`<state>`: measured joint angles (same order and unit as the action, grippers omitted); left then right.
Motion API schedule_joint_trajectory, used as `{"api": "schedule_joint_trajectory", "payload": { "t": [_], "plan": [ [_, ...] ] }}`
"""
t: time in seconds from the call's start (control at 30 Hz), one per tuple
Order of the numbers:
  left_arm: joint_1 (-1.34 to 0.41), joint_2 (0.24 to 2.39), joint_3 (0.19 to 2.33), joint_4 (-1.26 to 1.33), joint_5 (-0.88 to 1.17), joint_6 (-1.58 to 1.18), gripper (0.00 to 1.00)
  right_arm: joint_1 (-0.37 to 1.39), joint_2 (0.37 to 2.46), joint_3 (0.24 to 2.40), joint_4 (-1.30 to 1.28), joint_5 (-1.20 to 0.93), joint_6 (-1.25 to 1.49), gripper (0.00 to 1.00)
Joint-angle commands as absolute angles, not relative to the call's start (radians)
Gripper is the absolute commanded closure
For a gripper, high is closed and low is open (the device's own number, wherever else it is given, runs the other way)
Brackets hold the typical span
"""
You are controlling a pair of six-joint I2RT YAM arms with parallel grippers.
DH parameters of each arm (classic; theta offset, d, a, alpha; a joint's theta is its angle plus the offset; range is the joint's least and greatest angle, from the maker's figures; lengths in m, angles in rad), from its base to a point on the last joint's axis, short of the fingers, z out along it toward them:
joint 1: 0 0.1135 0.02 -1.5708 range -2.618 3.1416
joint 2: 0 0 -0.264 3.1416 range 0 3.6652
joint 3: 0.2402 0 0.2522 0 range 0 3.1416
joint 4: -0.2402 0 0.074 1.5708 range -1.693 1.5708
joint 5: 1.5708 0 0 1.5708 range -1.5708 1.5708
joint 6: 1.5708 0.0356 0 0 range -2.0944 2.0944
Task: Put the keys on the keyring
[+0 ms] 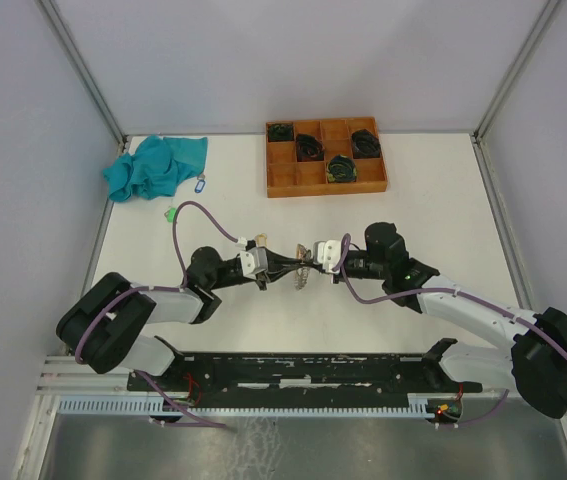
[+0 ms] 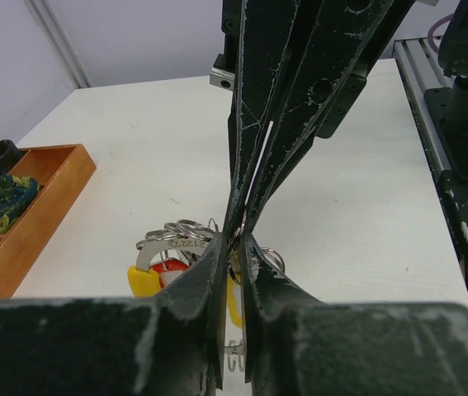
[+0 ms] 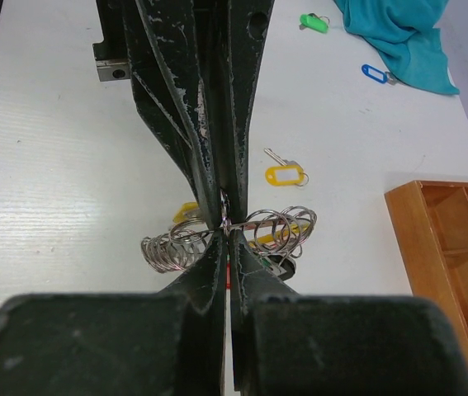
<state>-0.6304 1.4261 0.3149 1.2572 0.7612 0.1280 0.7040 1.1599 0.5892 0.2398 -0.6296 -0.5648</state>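
**op:** Keyring point(image 3: 279, 229) hangs between both arms, with my right gripper point(image 3: 227, 238) clamped on its wire. Left gripper point(image 2: 234, 252) is nearly closed round it too, can't tell if it's biting.

**reply:** And the yellow-tagged key point(image 3: 286, 175)?

**op:** Loose on the table point(image 3: 52, 165), just past the ring on the tray point(image 3: 403, 191) side. It's nearer my left arm, shank pointing roughly that way.

Shiny mtl rings point(image 3: 279, 229), glossy plast. key tags point(image 3: 286, 175), matt wood tray point(image 1: 326, 189).
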Motion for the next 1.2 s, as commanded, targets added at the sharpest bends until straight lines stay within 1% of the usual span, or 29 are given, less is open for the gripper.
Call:
{"api": "schedule_joint_trajectory", "payload": {
  "t": [0.0, 0.07, 0.1, 0.17, 0.27, 0.37, 0.43, 0.6, 0.7, 0.8, 0.93, 1.17],
  "plan": [
    [-0.635, 1.418, 0.328, 1.264, 0.755, 0.159, 0.89, 0.701, 1.127, 0.601, 0.346, -0.668, -0.556, 0.99],
    [-0.636, 1.405, 0.328, 1.249, 0.754, 0.168, 0.95, 0.700, 1.130, 0.603, 0.331, -0.673, -0.562, 0.99],
    [-0.636, 1.397, 0.328, 1.237, 0.752, 0.173, 0.97, 0.700, 1.132, 0.607, 0.322, -0.677, -0.566, 0.99],
    [-0.635, 1.373, 0.332, 1.198, 0.748, 0.190, 0.97, 0.701, 1.133, 0.614, 0.296, -0.678, -0.576, 0.99],
    [-0.635, 1.332, 0.352, 1.087, 0.727, 0.233, 0.97, 0.700, 1.119, 0.629, 0.216, -0.650, -0.608, 0.92],
    [-0.636, 1.280, 0.399, 0.867, 0.695, 0.295, 0.97, 0.700, 1.088, 0.644, 0.127, -0.605, -0.651, 0.80],
    [-0.636, 1.254, 0.433, 0.753, 0.670, 0.322, 0.97, 0.700, 1.069, 0.644, 0.095, -0.577, -0.665, 0.76],
    [-0.658, 1.237, 0.562, 0.434, 0.587, 0.370, 0.97, 0.698, 1.037, 0.654, 0.031, -0.523, -0.694, 0.69],
    [-0.716, 1.257, 0.665, 0.240, 0.489, 0.424, 0.97, 0.696, 1.044, 0.657, 0.036, -0.533, -0.696, 0.66],
    [-0.766, 1.283, 0.743, 0.088, 0.433, 0.474, 0.97, 0.691, 1.071, 0.672, 0.029, -0.550, -0.707, 0.65],
    [-0.799, 1.278, 0.768, 0.029, 0.398, 0.500, 0.97, 0.668, 1.094, 0.664, 0.077, -0.574, -0.696, 0.65],
    [-0.818, 1.264, 0.768, 0.027, 0.407, 0.510, 0.97, 0.654, 1.120, 0.655, 0.128, -0.627, -0.682, 0.64]
  ]
}}
